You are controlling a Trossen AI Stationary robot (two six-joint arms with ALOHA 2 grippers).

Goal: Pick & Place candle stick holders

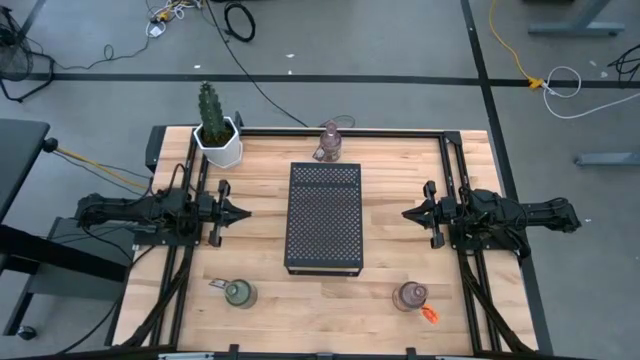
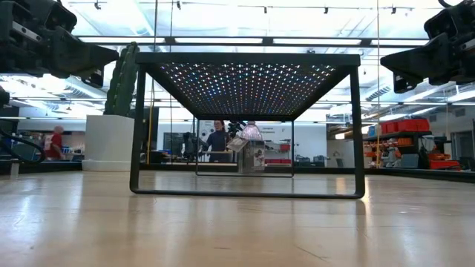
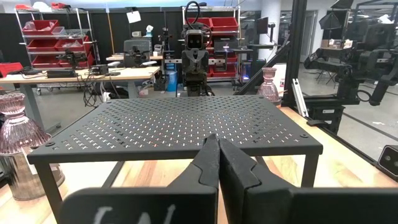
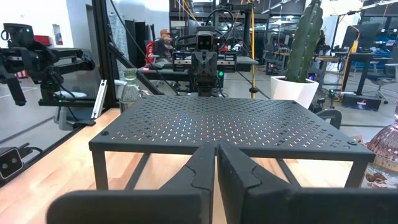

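Note:
A pink-purple glass holder (image 1: 330, 142) stands at the table's far edge; it also shows in the low view (image 2: 251, 133), the left wrist view (image 3: 18, 134) and the right wrist view (image 4: 385, 146). A green holder (image 1: 239, 293) stands near the front left and shows in the right wrist view (image 4: 129, 87). A pinkish holder (image 1: 409, 296) with an orange tag (image 1: 430, 315) stands near the front right and shows in the left wrist view (image 3: 268, 84). My left gripper (image 1: 240, 212) (image 3: 217, 155) and my right gripper (image 1: 408, 213) (image 4: 216, 162) are shut and empty, one on each side of the black stand.
A black perforated metal stand (image 1: 324, 215) stands on its legs in the table's middle, between the two grippers. A white pot with a cactus (image 1: 218, 135) stands at the far left corner. People show in the room beyond the table's far edge.

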